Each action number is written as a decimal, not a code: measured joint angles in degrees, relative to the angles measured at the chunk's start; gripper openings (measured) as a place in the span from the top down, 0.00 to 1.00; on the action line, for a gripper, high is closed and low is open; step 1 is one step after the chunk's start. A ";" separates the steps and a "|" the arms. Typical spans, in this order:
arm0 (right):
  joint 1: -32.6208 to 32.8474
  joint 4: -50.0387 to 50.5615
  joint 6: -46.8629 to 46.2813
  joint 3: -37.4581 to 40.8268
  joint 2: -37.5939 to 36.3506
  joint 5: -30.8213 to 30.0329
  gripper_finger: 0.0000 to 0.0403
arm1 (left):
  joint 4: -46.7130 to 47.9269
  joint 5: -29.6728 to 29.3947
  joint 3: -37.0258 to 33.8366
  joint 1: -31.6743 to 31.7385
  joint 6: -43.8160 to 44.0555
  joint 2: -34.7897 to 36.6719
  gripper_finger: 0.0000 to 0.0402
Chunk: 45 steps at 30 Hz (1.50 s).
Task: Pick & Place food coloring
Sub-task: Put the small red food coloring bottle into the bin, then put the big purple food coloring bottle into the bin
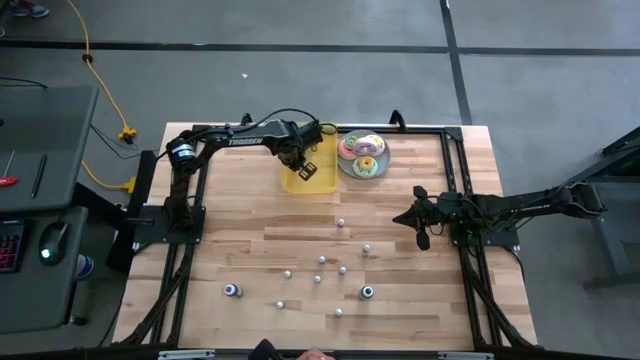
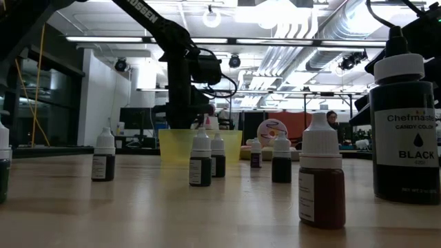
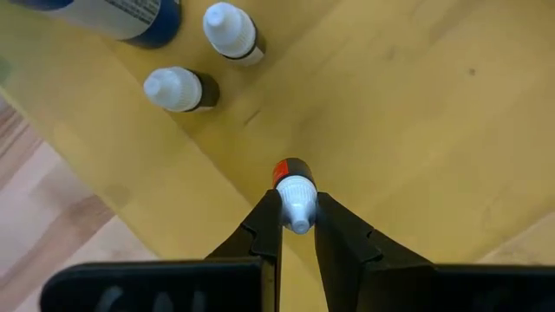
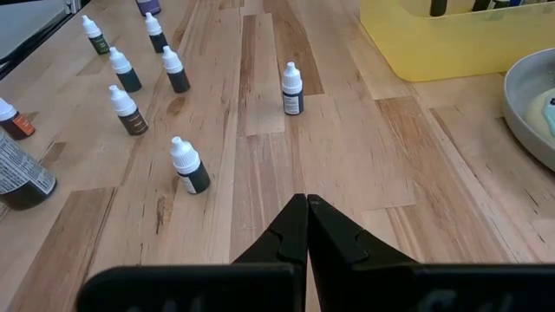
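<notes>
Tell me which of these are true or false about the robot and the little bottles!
1. The left gripper is holding a little bottle over the yellow tray. True.
2. The right gripper is wide open. False: its fingers are shut together, and it holds nothing.
3. Some bottles are already in the tray. True: the left wrist view shows two small white-capped ones standing there.
4. The plate of doughnuts sits inside the yellow tray. False: it sits on the table beside the tray.
5. All the bottles are put away. False: many still stand on the wooden table, like one near the right gripper.
</notes>
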State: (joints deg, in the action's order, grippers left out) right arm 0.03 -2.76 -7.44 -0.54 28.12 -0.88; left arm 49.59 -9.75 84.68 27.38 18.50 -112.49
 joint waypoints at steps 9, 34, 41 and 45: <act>0.02 -0.02 0.00 0.00 0.00 0.00 1.00 | -0.01 0.41 0.00 0.00 -1.90 0.00 0.80; 0.01 0.00 0.00 0.01 0.00 0.00 1.00 | 9.04 0.19 12.63 -0.34 -10.31 3.21 0.75; 0.02 0.00 0.00 0.00 0.00 0.00 1.00 | 15.12 0.18 14.01 -3.71 -9.33 11.35 0.75; 0.01 -0.04 0.00 0.01 0.00 0.00 1.00 | 21.63 0.74 13.99 -8.10 -4.61 15.00 0.75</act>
State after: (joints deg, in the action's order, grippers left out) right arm 0.04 -2.81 -7.44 -0.52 28.12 -0.88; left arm 71.22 -9.01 98.67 19.27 13.89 -97.49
